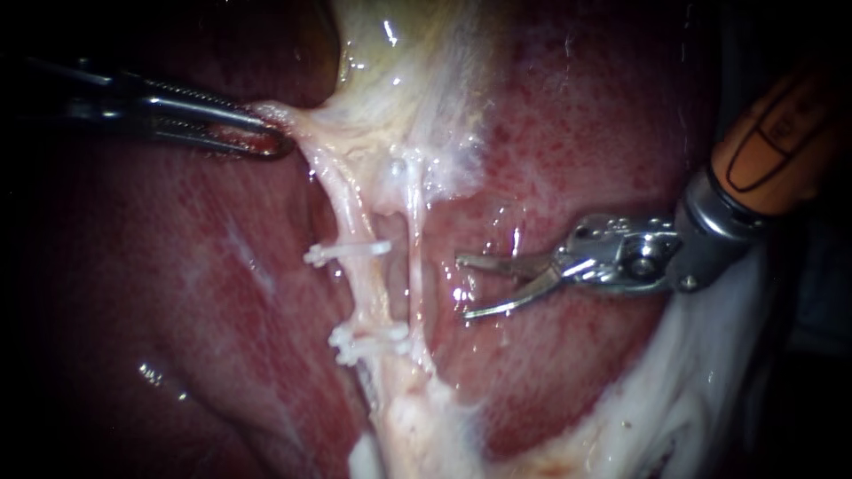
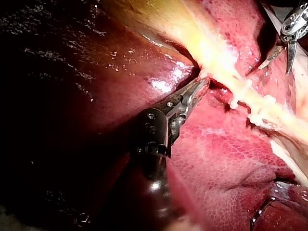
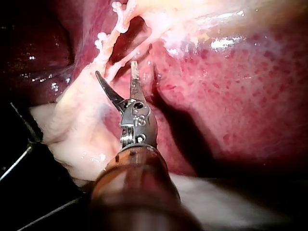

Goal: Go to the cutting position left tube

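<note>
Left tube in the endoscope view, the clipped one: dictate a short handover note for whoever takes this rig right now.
The left instrument, dark and slender, has its pincer shut on the pale stretched tissue, holding it taut.
The right instrument, silver, has its pincer open and empty over the red liver, beside the thin right tube.
The left tube carries three white plastic clips and is uncut between them.
Left to do: bring the open pincer to the left tube between the clips, probably past the right tube.
</note>
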Motion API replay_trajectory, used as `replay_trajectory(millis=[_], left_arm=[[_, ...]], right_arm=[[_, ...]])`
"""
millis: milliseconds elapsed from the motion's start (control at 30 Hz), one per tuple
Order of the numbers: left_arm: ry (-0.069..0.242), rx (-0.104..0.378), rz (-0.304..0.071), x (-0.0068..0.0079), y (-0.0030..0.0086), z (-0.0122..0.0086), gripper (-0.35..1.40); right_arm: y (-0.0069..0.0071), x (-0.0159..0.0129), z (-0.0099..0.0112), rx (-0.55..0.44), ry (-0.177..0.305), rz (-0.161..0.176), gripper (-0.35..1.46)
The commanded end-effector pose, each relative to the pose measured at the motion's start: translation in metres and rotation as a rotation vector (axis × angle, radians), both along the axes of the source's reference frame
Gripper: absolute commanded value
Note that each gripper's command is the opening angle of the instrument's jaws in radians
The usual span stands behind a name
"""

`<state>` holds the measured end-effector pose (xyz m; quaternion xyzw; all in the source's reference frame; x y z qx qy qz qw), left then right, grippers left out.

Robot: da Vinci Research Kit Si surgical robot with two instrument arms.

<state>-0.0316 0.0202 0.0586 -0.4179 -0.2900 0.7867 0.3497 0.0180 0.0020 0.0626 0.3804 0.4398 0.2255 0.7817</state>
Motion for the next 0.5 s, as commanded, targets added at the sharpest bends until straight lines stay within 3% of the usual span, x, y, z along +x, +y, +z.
replay_trajectory(millis=[33,233,500], left_arm=[[0.0,0.0,0.0,0.0,0.0,0.0,-0.35],[0.0,0.0,0.0,0.0,0.0,0.0,-0.35],[0.0,0.0,0.0,0.0,0.0,0.0,-0.35]], right_arm=[[-0.0003,0.0005,0.0002,0.002,0.004,-0.005,1.23],[-0.0007,0.0029,0.0012,0.012,0.017,-0.022,1.23],[-0.0022,0.0043,0.0041,0.01,0.02,-0.043,1.23]])
